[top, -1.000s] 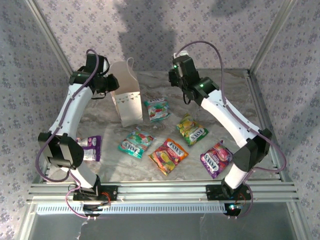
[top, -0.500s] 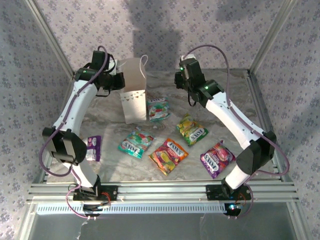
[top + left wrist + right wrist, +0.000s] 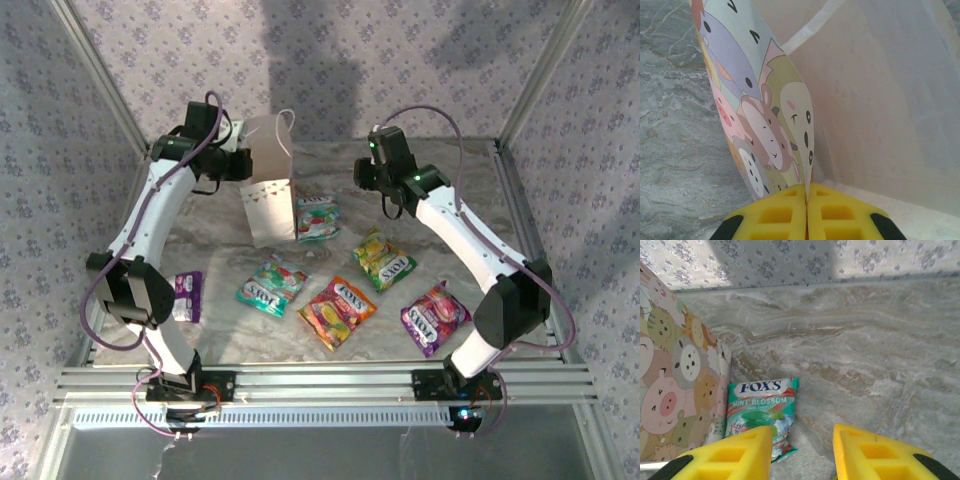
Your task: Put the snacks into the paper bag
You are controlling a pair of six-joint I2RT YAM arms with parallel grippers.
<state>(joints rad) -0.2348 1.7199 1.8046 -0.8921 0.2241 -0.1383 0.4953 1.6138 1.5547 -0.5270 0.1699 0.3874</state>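
The white paper bag [image 3: 268, 190] with its cartoon print stands upright at the back left of the marble table. My left gripper [image 3: 238, 166] is shut on the bag's upper rim; in the left wrist view its yellow fingertips [image 3: 806, 194] pinch the printed wall [image 3: 765, 125], with the bag's pale inside to the right. A teal snack [image 3: 316, 218] lies against the bag's right side. My right gripper [image 3: 388, 198] hovers open just right of it, holding nothing, and its wrist view shows that teal packet [image 3: 760, 407] by the left finger. More snacks lie in front: teal [image 3: 271, 286], red-orange [image 3: 337, 311], yellow-green [image 3: 384, 259], purple [image 3: 433, 317].
Another purple packet [image 3: 186, 296] lies by the left arm's elbow. Aluminium rails [image 3: 330, 385] run along the table's front, with slanted frame posts at both sides. Patterned fabric walls close off the back and sides.
My left gripper has shut on the bag's rim and pulled the bag a little to the right. The right gripper has shifted right and its jaws have spread wider.
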